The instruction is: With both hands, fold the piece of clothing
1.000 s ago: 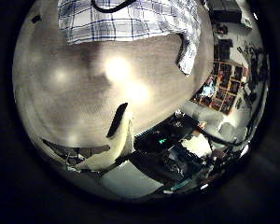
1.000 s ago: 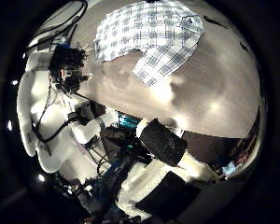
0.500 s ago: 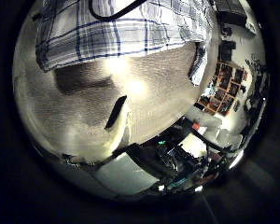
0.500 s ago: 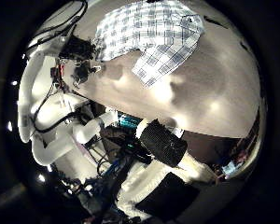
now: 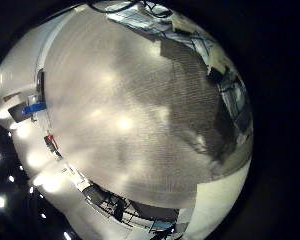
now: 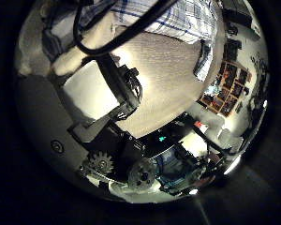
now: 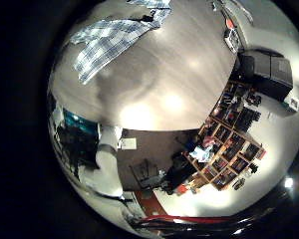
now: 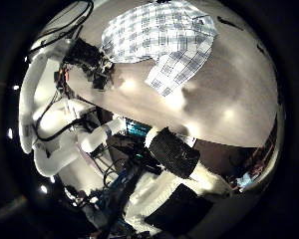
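A checked shirt (image 8: 164, 40) lies spread flat on the table (image 8: 224, 100), with one sleeve (image 8: 179, 68) folded out toward the table's middle. My left hand (image 8: 90, 60) is low at the shirt's edge. In its thumb side palm view its fingers (image 6: 98, 84) curl in close over the hem of the shirt (image 6: 178, 17). My right hand (image 8: 174, 149) hangs well above the table and away from the shirt (image 7: 110, 42). It holds nothing and only one relaxed finger of it shows.
The table top (image 5: 130, 120) stretches bare beyond the shirt, with its edge (image 5: 50, 150) toward the room. Shelves with clutter (image 7: 224, 129) stand off the table's far side.
My left hand has dropped to the shirt's edge and its fingers have curled into its palm view. The shirt's near edge has shifted slightly. The right hand has stayed in place.
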Motion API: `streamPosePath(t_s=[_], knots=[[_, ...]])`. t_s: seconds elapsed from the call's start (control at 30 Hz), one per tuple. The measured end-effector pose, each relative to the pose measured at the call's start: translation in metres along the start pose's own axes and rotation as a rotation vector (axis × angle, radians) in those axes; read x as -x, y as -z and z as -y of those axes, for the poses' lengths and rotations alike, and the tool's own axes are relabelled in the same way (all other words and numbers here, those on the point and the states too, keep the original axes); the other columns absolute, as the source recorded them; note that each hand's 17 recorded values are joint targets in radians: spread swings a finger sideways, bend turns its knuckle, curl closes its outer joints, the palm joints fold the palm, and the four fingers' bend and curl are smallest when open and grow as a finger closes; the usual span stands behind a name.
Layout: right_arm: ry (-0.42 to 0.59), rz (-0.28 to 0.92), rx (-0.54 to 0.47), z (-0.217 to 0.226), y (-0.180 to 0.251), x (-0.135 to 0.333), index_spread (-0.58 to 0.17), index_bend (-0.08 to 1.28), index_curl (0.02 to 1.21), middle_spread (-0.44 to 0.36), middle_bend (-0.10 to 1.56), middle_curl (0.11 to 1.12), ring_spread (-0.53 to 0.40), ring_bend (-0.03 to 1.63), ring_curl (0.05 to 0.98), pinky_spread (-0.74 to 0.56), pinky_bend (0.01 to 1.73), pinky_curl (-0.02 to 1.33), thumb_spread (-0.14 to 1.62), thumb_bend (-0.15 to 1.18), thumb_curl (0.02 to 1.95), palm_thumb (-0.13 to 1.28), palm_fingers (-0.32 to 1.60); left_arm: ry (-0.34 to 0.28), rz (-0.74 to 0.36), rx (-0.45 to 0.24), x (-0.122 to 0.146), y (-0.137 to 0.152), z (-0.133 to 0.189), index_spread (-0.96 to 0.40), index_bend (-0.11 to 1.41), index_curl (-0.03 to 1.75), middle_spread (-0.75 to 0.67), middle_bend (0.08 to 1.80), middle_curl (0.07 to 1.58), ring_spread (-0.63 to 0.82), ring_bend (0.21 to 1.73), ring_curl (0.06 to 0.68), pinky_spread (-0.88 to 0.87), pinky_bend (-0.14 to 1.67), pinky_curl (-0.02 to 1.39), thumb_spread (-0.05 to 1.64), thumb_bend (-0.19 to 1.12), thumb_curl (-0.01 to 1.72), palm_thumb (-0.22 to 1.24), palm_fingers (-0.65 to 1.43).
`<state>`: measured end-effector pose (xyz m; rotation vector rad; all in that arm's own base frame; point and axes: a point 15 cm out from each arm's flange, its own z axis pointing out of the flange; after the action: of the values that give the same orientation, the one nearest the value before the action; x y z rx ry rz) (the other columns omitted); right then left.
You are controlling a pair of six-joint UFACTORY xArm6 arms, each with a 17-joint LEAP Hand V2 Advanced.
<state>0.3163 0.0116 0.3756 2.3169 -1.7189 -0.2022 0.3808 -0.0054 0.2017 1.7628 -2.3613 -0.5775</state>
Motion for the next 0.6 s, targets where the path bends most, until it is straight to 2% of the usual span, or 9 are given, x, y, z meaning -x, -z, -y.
streamPosePath(t_s=[0.17,0.2,0.3,0.43,0.6], knots=[[0.022,0.012,0.060,0.001,-0.030,0.003,-0.400,0.15,0.30,-0.123,0.37,0.37,-0.155,0.83,0.210,0.22,0.72,0.09,1.31,-0.02,0.29,0.43,0.41,-0.006,-0.003,-0.013,-0.002,0.016,-0.014,-0.54,0.70,0.73,-0.45,0.92,0.70,-0.49,1.00,0.413,-0.49,0.39,0.36,1.32,0.00,0.31,0.58,1.01],[0.025,0.014,0.070,0.002,-0.038,0.003,-0.396,0.16,0.29,-0.158,0.37,0.38,-0.176,0.84,0.216,0.18,0.74,0.09,1.30,-0.02,0.29,0.43,0.41,-0.009,-0.004,-0.019,-0.003,0.019,-0.016,-0.55,0.71,0.74,-0.46,0.92,0.71,-0.49,1.00,0.421,-0.50,0.41,0.38,1.33,-0.01,0.31,0.58,1.00],[0.035,0.014,0.077,0.013,-0.062,0.004,-0.386,0.15,0.29,-0.195,0.37,0.38,-0.211,0.87,0.230,0.09,0.77,0.09,1.25,-0.02,0.30,0.43,0.40,-0.019,-0.007,-0.020,-0.005,0.023,-0.021,-0.57,0.72,0.78,-0.47,0.93,0.73,-0.50,1.02,0.441,-0.54,0.43,0.40,1.35,-0.01,0.31,0.58,0.98],[0.049,0.013,0.077,0.031,-0.103,0.006,-0.362,0.16,0.29,-0.165,0.36,0.38,-0.232,0.87,0.238,0.03,0.80,0.09,1.20,-0.02,0.31,0.44,0.35,-0.032,-0.028,-0.008,-0.011,0.025,-0.027,-0.58,0.73,0.83,-0.48,0.95,0.76,-0.50,1.04,0.464,-0.57,0.46,0.43,1.36,-0.01,0.30,0.58,0.94],[0.072,0.008,0.080,0.051,-0.148,0.014,-0.320,0.16,0.30,-0.127,0.33,0.38,-0.198,0.81,0.230,0.02,0.81,0.09,1.13,-0.03,0.32,0.43,0.24,-0.035,-0.034,-0.015,-0.011,0.030,-0.032,-0.59,0.74,0.87,-0.49,0.96,0.79,-0.50,1.06,0.487,-0.59,0.48,0.47,1.38,-0.01,0.30,0.58,0.91]])
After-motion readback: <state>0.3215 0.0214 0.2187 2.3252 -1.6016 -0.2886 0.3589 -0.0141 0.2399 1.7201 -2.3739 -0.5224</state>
